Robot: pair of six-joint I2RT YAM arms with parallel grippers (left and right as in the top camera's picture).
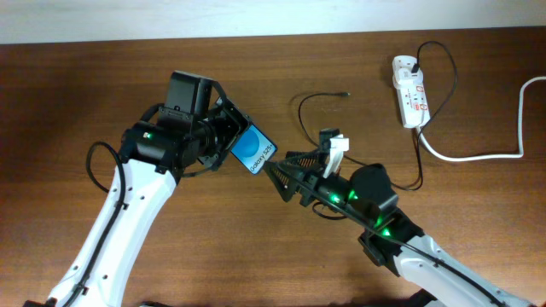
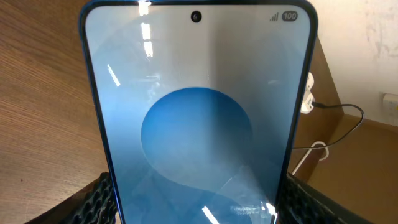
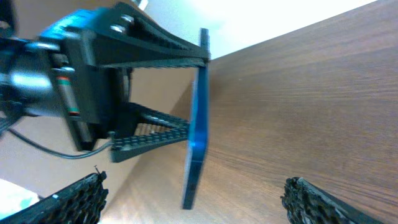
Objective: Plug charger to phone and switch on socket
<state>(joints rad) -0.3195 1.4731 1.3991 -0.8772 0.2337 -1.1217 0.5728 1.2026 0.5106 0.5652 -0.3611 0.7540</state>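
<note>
Preparation for the plug-in is the step in hand, judging by the layout: the left gripper is clamped across the sides of the slim blue-framed smartphone with a bright blue screen, holding it raised off the brown wooden table with its free end pointing out ahead of the fingers. The right gripper has its jaws spread wide with nothing in them, and the phone stands edge-on just ahead of its fingertips. The long thin black charger cable lies on the table off to that gripper's side, its small connector tip untouched and well apart from the phone. The small white oblong socket strip with red-marked switches sits farther out beyond the cable, trailing a thick white cord. Next, the right gripper probably needs to close on the phone and take it from the left gripper; the switch comes after. Counted: one phone, one charger cable, one socket strip, one white cord, two grippers.
</note>
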